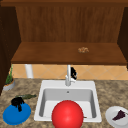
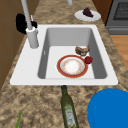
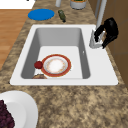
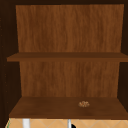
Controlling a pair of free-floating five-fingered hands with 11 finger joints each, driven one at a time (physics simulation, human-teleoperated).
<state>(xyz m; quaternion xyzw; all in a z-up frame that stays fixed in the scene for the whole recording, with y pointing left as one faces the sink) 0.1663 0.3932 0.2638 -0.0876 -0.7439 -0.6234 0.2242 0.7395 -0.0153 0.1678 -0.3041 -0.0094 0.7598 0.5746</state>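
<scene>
My right hand [image 1: 73, 73] is behind the faucet [image 1: 68, 75], at the back rim of the white sink [image 1: 41, 100]. In the right side view this hand [image 3: 109, 30] curls its fingers round the lever at the faucet's base [image 3: 96, 40]. The left side view shows the same hand [image 2: 21, 23] behind the spout [image 2: 32, 37]. My left hand [image 1: 17, 102] hovers over a blue plate [image 1: 16, 115] at the counter's front left, its fingers hanging loosely and holding nothing.
In the basin lie a red-rimmed plate [image 2: 72, 66], a small red fruit [image 2: 88, 60] and a brown bun [image 2: 82, 50]. A big red ball [image 1: 67, 115] covers the basin's front. A green bottle [image 2: 68, 108] lies left of the sink. A white plate [image 1: 111, 120] with dark grapes sits right.
</scene>
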